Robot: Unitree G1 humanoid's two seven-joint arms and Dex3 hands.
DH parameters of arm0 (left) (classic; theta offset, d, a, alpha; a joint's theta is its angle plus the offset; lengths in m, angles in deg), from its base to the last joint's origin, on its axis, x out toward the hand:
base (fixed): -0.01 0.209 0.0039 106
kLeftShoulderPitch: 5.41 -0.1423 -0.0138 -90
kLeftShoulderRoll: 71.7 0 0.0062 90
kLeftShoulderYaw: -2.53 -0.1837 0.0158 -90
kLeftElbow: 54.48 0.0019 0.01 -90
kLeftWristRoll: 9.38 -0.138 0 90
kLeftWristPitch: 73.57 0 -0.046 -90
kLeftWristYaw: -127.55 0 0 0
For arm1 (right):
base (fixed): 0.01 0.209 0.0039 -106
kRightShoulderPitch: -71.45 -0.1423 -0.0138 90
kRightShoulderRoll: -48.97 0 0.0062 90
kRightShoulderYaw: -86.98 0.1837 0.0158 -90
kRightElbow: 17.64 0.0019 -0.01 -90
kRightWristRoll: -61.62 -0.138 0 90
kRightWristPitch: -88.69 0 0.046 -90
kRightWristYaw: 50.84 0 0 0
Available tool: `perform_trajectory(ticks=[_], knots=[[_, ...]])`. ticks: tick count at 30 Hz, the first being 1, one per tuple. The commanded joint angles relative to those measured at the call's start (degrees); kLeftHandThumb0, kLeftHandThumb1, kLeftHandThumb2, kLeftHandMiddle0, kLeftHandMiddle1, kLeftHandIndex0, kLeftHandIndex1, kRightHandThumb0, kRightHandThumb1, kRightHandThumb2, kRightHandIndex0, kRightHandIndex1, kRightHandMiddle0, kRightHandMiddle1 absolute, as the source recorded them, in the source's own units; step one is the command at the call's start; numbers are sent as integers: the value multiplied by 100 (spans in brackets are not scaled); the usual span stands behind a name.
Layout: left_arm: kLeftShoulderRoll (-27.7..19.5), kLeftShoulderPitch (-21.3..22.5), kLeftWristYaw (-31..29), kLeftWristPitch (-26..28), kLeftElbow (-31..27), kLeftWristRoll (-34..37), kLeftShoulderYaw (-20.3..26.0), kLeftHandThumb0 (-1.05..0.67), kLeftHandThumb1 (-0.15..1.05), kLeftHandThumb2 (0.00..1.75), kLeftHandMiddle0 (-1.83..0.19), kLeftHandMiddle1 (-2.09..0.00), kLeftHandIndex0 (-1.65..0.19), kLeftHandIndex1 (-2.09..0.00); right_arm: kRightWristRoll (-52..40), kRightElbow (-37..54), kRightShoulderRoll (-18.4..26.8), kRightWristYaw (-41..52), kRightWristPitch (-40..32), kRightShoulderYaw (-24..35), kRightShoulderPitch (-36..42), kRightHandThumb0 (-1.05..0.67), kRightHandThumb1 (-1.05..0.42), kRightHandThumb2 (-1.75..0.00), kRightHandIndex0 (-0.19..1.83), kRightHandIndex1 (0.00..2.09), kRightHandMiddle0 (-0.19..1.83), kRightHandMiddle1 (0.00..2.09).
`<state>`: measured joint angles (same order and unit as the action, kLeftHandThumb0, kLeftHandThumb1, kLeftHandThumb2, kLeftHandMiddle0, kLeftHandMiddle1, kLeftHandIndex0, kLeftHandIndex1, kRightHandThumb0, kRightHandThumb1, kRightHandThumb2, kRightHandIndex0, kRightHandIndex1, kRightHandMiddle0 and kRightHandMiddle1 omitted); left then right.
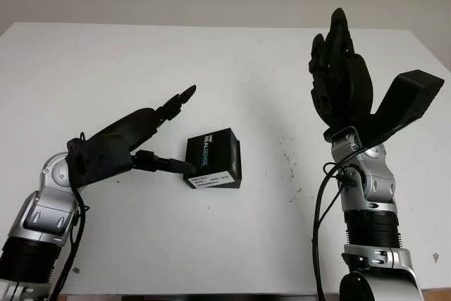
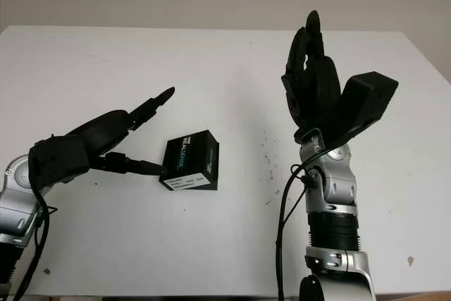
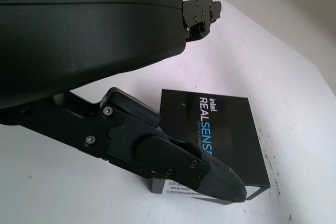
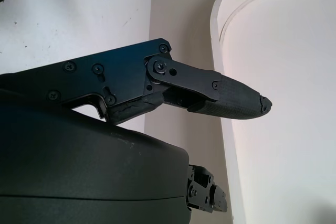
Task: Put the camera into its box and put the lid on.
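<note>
Left eye view shows a black box [image 1: 213,158] sitting shut in the middle of the white counter [image 1: 141,68], with its lid looking already on. No camera can be seen, so it is likely inside. The left hand [image 1: 165,135] is just beside the box, fingers [image 1: 165,165] open, one tip at its side. The right hand [image 1: 342,79] is raised up, well away from the box, open and holding nothing. The job looks about done.

"intel REALSENSE" in white and blue on the black box [image 3: 210,129] lid, white label, print seemingly too small to read
</note>
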<state>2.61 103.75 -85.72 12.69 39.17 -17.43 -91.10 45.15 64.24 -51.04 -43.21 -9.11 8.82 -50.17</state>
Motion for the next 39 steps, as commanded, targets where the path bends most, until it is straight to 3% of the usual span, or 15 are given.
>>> perform_trajectory(ticks=[1, 9, 20, 26, 32, 39], knots=[[44, -66, 68, -27, 4, -55, -88, -85, 90, 5, 19, 0, 19, 0, 13, 47, 72, 14, -15, -9, -2, -77, -105, -65, -19, 0, -19, 0], [104, -268, 194, -310, 66, -175, -301, -88, 88, 5, 19, -2, 19, 0, 75, 73, 81, -19, -29, -24, 11, -78, -105, -66, -19, 0, -19, 0], [39, -430, 312, -271, -153, -486, -410, -86, 86, 5, 17, -5, 19, 0, 98, 56, 81, -36, -38, -24, 14, -77, -105, -65, -19, 0, -19, 0], [62, -519, 470, -102, -341, -709, -389, -75, 83, 4, 12, -7, 17, -3, 148, 78, 82, -32, -27, -50, 33, -76, -105, -67, -19, 0, -19, 0], [309, -593, 986, -45, -330, -703, -293, -63, 83, 5, -3, -12, 5, -9, 135, 88, 81, -5, -26, -52, 58, -76, -105, -67, -19, 0, -19, 0], [528, -618, 1478, -387, -81, -636, -212, -57, 83, 5, -19, -20, -10, -16, 202, 90, 99, -7, -16, -69, 71, -76, -105, -67, -19, 0, -19, 0]])
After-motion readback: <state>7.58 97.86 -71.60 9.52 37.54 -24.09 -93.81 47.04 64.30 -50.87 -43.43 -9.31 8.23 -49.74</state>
